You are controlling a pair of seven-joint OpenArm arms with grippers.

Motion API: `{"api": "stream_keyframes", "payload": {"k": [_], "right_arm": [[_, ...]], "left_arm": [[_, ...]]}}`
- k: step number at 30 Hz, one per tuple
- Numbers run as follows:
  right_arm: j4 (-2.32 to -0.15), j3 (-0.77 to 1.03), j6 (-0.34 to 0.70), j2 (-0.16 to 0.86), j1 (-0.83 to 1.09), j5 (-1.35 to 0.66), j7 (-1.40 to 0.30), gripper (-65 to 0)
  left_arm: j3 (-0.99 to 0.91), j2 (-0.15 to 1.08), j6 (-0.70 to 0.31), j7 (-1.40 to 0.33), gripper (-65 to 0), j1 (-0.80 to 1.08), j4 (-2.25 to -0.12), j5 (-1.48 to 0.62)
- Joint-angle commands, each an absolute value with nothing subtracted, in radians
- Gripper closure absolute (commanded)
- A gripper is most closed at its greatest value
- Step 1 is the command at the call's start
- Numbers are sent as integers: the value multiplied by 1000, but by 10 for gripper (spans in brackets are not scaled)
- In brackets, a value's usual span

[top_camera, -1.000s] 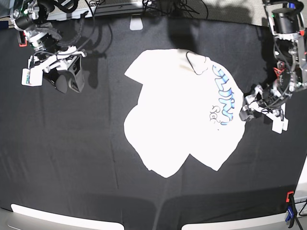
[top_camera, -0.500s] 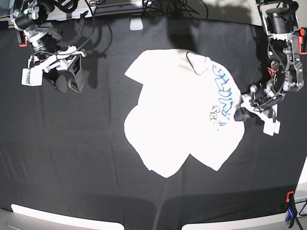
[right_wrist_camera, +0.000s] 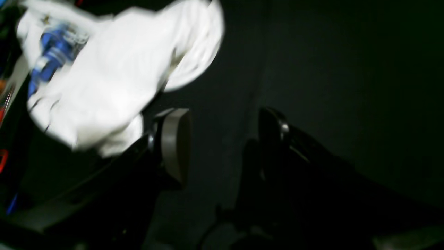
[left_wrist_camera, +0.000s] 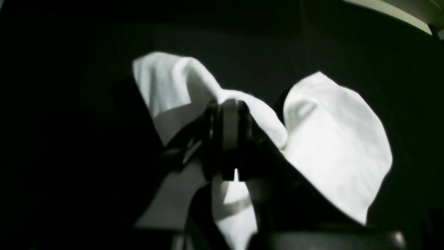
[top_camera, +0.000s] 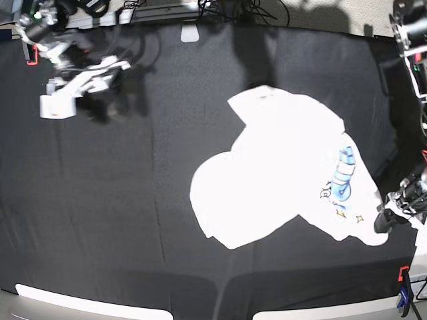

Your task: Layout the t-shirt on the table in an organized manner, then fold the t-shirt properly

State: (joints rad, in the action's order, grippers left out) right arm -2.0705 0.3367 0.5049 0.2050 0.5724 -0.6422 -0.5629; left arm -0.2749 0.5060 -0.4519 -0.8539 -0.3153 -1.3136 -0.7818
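The t-shirt [top_camera: 280,167] lies spread on the right half of the table [top_camera: 120,200], mostly plain white side up, with a strip of blue lettering and small doodles showing along its right edge. Its lower right corner is drawn out toward the table's right edge, where the left hand [top_camera: 388,217] sits low against the dark cloth. In the left wrist view that hand [left_wrist_camera: 229,139] has its two fingers pressed together with a fold of white shirt [left_wrist_camera: 333,146] pinched between them; the cloth rises in two humps on either side of the grip.

The right hand [top_camera: 80,87] is at the far left corner of the table, well apart from the shirt. In the right wrist view its fingers [right_wrist_camera: 175,146] stand wide apart with only the black table [right_wrist_camera: 347,69] between them, holding nothing; the shirt [right_wrist_camera: 114,80] shows blurred beyond, with a patch of blue print at its far side.

A red clamp [top_camera: 403,273] grips the table's edge at the near right corner.
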Motion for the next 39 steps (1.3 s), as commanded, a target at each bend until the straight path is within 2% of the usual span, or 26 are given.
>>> {"api": "stream_keyframes", "payload": {"k": [1,5,7,12,18,25,36,39], "right_arm": [[-2086,307,520,213,552,-665,-532,-307],[-2082,160,493,181,483,-615,-532,-307],[-2062,105,458,149,442,-597,-532,-307],[-1952,15,453,52,324,-530,-532,-306],[-1689,15,453,-30,127,-489,-526,-306],[-1449,15,454,-109,-46,-467,-624,-306],[-1391,15,450,-157,-63,-463,-733,-306],[-1391,15,410,-157,-48,-421,-712,-306]], "left_arm": [[-279,525,-460,-841,0,-334,-1330,-798],[-279,525,-460,-846,0,-329,-1330,-794],[-279,528,-460,-845,0,-329,-1330,-794],[-279,530,-460,-846,0,-329,-1330,-794],[-279,530,-460,-858,0,-329,-1330,-794],[-279,530,-460,-867,0,-329,-1330,-794],[-280,530,-460,-867,0,-329,-1330,-786],[-279,530,-460,-867,0,-329,-1330,-786]]}}
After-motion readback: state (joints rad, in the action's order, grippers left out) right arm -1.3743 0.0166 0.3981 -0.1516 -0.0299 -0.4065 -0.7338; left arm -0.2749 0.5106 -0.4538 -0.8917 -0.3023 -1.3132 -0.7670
